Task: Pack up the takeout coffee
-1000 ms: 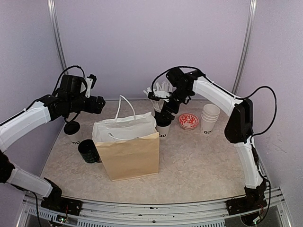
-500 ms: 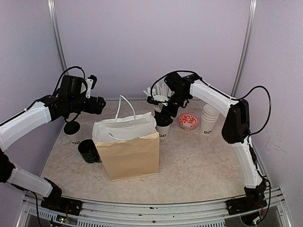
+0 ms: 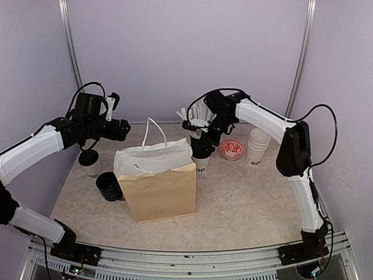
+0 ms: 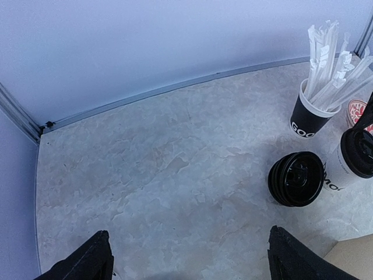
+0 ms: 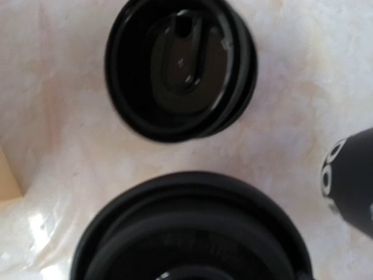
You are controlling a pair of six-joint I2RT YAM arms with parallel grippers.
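right gripper over the takeout coffee, centre frame, apparently to lift it; grip unclear. left gripper spread, empty.

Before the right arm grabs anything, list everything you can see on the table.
paper bag: one, brown, centre
takeout coffee: one, white, black lid, behind bag
lid stack: one, black, beside coffee
straw cup: one, black, white straws, rear
mug: one, dark green, left of bag
second lidded cup: one, white, far left
dish: one, red-white, right of coffee
cup stack: one, white, far right
left gripper: one, black, open, over left side
right gripper: one, black, above coffee
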